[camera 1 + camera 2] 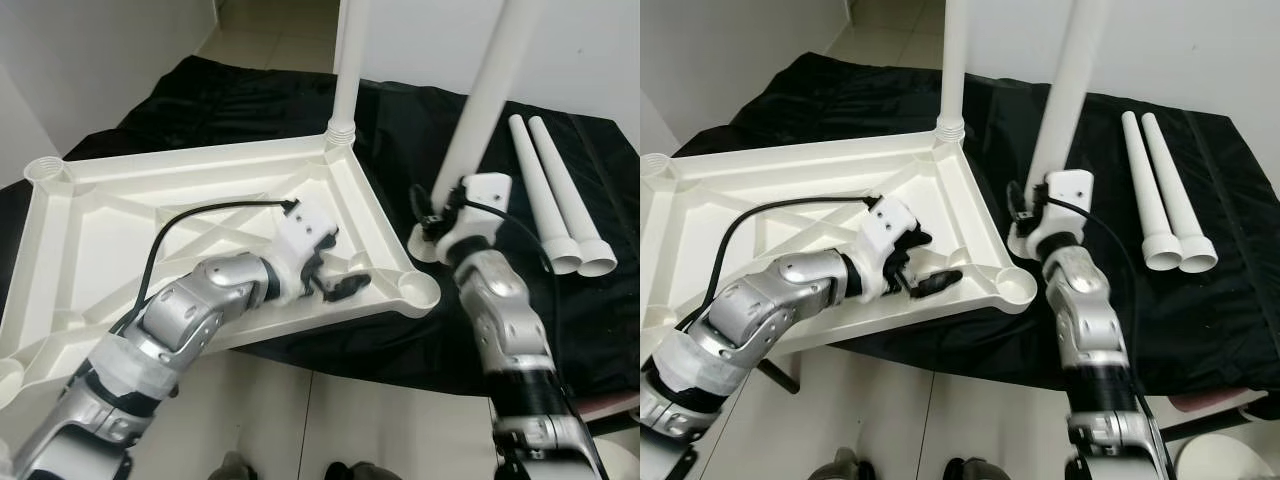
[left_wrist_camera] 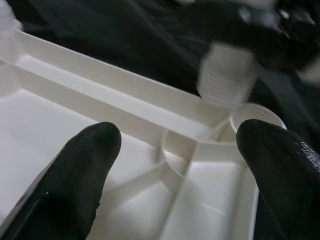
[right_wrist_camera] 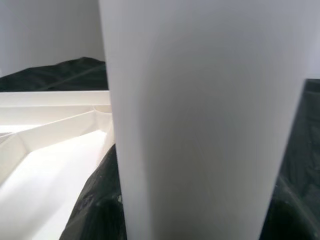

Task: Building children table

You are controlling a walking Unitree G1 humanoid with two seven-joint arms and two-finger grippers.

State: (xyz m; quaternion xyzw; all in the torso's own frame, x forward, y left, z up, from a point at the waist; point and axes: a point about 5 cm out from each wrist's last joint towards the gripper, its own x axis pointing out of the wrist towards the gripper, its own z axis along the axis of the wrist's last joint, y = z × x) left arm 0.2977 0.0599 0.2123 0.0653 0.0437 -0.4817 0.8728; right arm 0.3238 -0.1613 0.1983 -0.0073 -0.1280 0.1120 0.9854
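The white table top (image 1: 120, 230) lies upside down on a black cloth. One white leg (image 1: 348, 60) stands screwed into its far right corner. My right gripper (image 1: 437, 212) is shut on a second leg (image 1: 490, 90) near its lower end, holding it tilted. That leg's threaded end (image 2: 225, 75) hangs just beside the near right corner socket (image 1: 418, 288). My left gripper (image 1: 335, 275) moves open above the table top close to that socket, its fingertips (image 2: 85, 165) apart over the ribs with nothing between them.
Two spare white legs (image 1: 555, 200) lie side by side on the black cloth (image 1: 590, 320) at the right. The table top's near edge overhangs the light tiled floor (image 1: 330, 420). A white wall stands behind.
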